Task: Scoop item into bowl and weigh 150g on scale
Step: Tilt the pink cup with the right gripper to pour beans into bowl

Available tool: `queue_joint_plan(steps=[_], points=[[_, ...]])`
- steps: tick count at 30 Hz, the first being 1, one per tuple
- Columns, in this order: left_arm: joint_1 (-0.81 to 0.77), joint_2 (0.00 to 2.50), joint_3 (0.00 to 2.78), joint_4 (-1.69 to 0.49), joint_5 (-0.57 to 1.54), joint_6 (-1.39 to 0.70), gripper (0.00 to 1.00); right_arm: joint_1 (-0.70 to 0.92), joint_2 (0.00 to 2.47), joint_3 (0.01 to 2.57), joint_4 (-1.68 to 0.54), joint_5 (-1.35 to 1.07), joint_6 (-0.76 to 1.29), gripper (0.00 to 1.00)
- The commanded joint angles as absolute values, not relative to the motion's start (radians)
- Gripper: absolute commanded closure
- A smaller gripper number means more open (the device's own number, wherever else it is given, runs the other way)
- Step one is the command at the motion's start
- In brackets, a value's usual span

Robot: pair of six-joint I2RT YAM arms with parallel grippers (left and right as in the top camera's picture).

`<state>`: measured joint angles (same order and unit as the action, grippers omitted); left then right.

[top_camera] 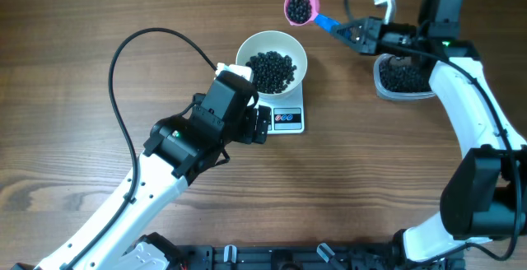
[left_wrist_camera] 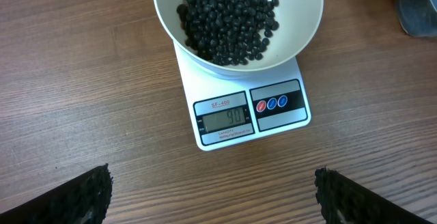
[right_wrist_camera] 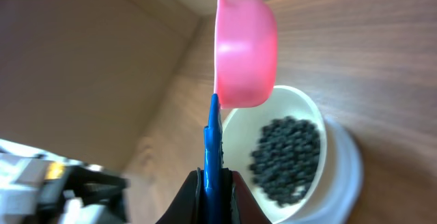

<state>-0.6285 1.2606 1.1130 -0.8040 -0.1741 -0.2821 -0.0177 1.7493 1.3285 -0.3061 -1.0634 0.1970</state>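
The right gripper (top_camera: 340, 30) is clamped on the blue handle of a pink round plastic scoop (top_camera: 299, 6). The scoop's long axis slants from the gripper toward the far left, its cup end just beyond the round white bowl (top_camera: 244, 52). Small black bead-like pieces (top_camera: 272, 69) lie in the scoop and heap in the bowl. The bowl sits on the flat white rectangular scale (top_camera: 288, 120), whose display faces the left gripper (left_wrist_camera: 213, 195), jaws spread wide.
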Motion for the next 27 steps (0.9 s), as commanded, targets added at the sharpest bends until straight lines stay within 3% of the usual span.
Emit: queue_joint_plan(steps=[1, 4, 7, 19, 27], points=[[-0.631, 1.262, 1.128, -0.801, -0.166, -0.269, 0.0, 0.052, 1.75, 1.335, -0.319, -0.95, 0.027, 0.95], [-0.631, 1.262, 1.128, -0.801, -0.166, -0.269, 0.0, 0.129, 1.75, 1.335, -0.375, -0.771, -0.093, 0.96], [-0.631, 1.262, 1.128, -0.801, -0.166, -0.269, 0.0, 0.163, 1.75, 1.336, -0.408, -0.75, -0.185, 0.95], [-0.631, 1.262, 1.128, -0.801, -0.166, -0.269, 0.0, 0.199, 1.66, 1.336, -0.418, -0.625, -0.236, 0.96], [-0.631, 1.262, 1.128, -0.801, -0.166, -0.27, 0.0, 0.254, 1.636, 1.336, -0.535, -0.49, -0.32, 0.96]])
